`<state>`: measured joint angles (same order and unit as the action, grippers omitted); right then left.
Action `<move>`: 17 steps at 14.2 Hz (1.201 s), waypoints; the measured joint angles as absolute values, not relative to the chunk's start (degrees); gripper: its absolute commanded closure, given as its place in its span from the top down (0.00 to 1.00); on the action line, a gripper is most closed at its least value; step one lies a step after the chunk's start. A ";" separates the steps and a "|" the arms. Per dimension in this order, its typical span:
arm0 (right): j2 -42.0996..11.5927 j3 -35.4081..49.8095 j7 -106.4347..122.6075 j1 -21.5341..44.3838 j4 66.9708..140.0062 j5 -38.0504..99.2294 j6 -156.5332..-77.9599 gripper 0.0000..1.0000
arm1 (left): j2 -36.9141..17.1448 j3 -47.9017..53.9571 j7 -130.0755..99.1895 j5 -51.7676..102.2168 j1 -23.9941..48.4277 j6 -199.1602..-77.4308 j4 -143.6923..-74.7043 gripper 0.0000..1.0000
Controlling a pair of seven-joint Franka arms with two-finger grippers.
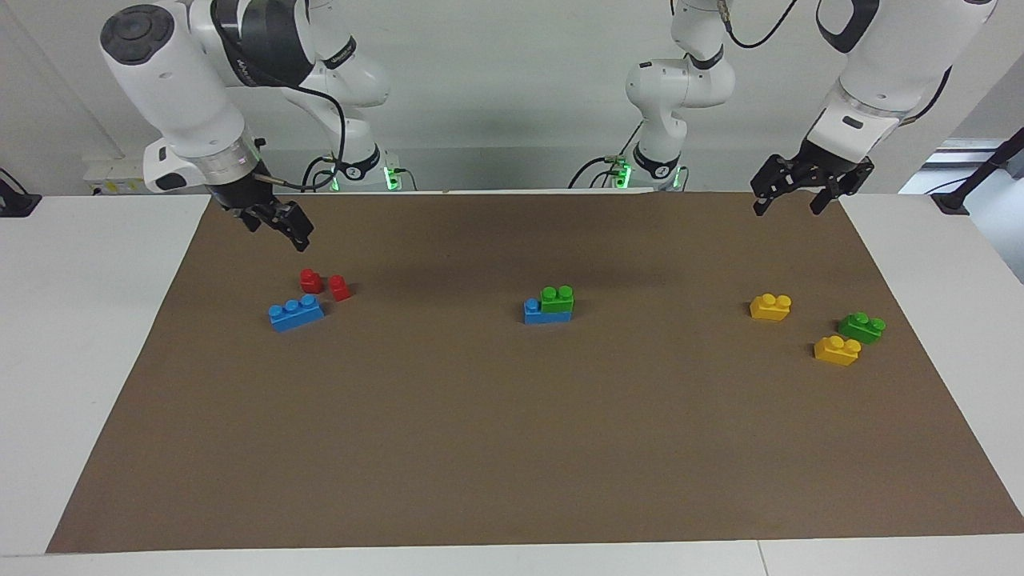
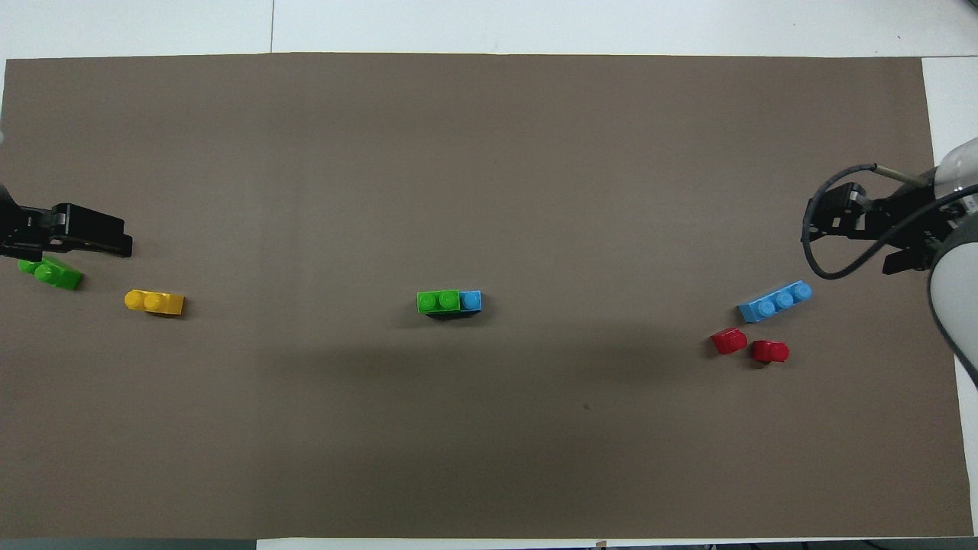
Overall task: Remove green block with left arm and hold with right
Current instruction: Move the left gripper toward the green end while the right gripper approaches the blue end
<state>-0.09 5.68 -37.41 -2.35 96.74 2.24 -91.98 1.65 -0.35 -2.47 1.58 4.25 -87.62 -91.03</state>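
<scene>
I count two blue three-stud plastic bricks point(image 1: 296, 312) point(image 1: 538, 313), two green two-stud plastic bricks point(image 1: 558, 298) point(image 1: 862, 326), two yellow two-stud plastic bricks point(image 1: 770, 306) point(image 1: 837, 350) and two small red single-stud plastic bricks point(image 1: 310, 280) point(image 1: 340, 287): eight in all.

Bright even light, soft shadows, sharp focus

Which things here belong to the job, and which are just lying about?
Job:
- bright green two-stud plastic brick stacked on blue brick, mid-mat
- left gripper, open
- right gripper

Lying about:
- lone blue three-stud brick
- two red pieces
- two yellow bricks
- darker green brick
</scene>
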 measured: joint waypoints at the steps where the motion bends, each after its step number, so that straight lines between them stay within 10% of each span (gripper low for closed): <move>1: -0.09 5.75 -44.48 -1.33 97.16 3.61 -92.84 0.99 | 1.81 -0.30 -3.67 1.58 4.25 -87.56 -91.50 1.00; 17: -5.98 6.03 -86.37 12.57 113.30 36.04 -121.74 0.99 | 9.20 1.47 -54.92 1.93 20.20 -103.82 -110.45 1.00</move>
